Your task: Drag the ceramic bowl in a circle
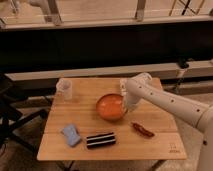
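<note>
The ceramic bowl (109,107), round, shallow and glossy orange-red, sits near the middle of the wooden table (165,145). The white arm reaches in from the right and bends down over the bowl's right side. My gripper (125,105) is lowered onto the right rim of the bowl and is shut there, touching it. The arm's wrist hides the contact point itself.
A clear plastic cup (65,90) stands at the table's back left. A blue sponge (71,134) and a black striped packet (100,140) lie near the front edge. A red packet (143,130) lies to the right of the bowl. A dark chair (10,120) stands to the left.
</note>
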Controlling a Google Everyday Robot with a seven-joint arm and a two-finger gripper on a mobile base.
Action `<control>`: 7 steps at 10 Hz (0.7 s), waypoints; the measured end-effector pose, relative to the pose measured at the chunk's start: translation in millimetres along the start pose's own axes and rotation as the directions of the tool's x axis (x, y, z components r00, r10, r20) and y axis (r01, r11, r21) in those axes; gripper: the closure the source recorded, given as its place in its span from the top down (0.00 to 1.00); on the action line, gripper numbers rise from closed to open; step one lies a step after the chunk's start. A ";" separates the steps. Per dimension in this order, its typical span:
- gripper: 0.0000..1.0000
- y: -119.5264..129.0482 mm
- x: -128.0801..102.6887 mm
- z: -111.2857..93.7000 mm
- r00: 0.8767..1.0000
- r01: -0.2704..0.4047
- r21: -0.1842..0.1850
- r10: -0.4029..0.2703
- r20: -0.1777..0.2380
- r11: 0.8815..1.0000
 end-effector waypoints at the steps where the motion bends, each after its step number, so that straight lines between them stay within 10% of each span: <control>1: 0.01 -9.4 -5.2 -0.2 1.000 0.010 -0.001 -0.010 0.001 1.000; 7: 0.01 -8.8 -4.0 -2.1 1.000 -0.023 -0.006 0.023 0.009 1.000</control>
